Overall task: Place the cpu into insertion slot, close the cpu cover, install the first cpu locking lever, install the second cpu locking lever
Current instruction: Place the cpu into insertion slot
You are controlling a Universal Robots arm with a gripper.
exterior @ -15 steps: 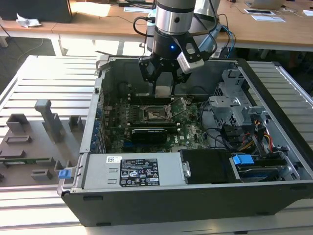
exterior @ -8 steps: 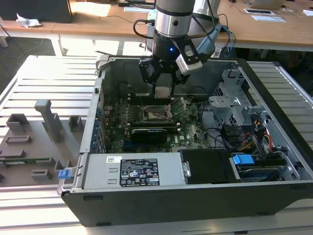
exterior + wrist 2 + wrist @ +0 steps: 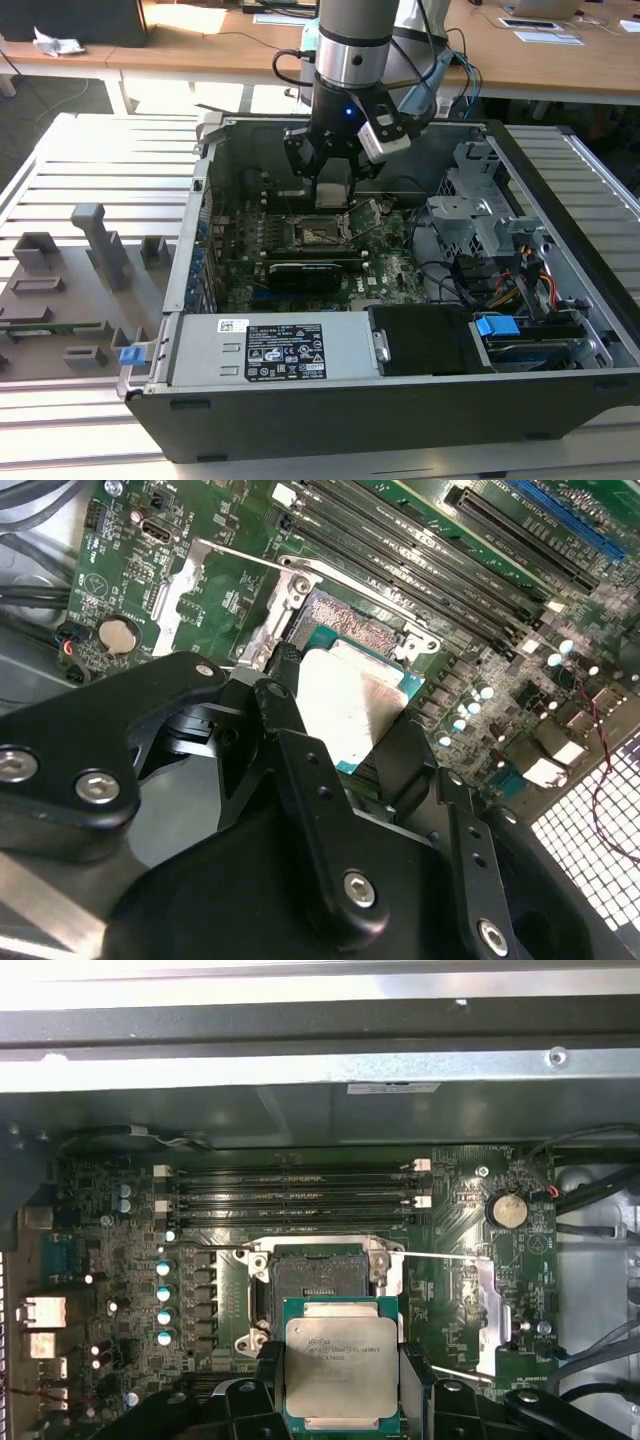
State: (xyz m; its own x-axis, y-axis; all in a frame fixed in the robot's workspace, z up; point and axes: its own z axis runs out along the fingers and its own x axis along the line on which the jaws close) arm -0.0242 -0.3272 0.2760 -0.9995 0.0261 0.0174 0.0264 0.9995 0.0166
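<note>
While the arm reaches down into the open PC case [image 3: 200, 240], the end effector [image 3: 333, 190] is clamped on the cpu [image 3: 333, 1372]. Its black fingers [image 3: 268, 1365] grip two opposite edges, silver lid up.

The cpu hangs over one edge of the socket [image 3: 318, 1282], offset from it and not seated. The socket's contact field is bare in both wrist views.

The cpu cover [image 3: 487, 1305] is swung fully open and lies beside the socket, toward the coin cell [image 3: 507, 1209]. Thin lever rods [image 3: 445, 1256] run from the socket toward the cover.

Around the socket:
- Memory slots [image 3: 300, 1185] run just past the side away from the end effector.
- A capacitor row [image 3: 163, 1300] stands opposite the cover.
- The end effector's own linkage [image 3: 300, 810] hides part of the socket in the second wrist view.

In the exterior view:
- A long black card [image 3: 315, 272] lies close in front of the socket.
- The drive cage [image 3: 480, 215] is on the exterior view's right.
- The power supply [image 3: 285, 350] runs along the near wall.
- Grey fixture blocks [image 3: 100, 245] stand on the table [image 3: 100, 160] at the exterior view's left, close beside the case.
</note>
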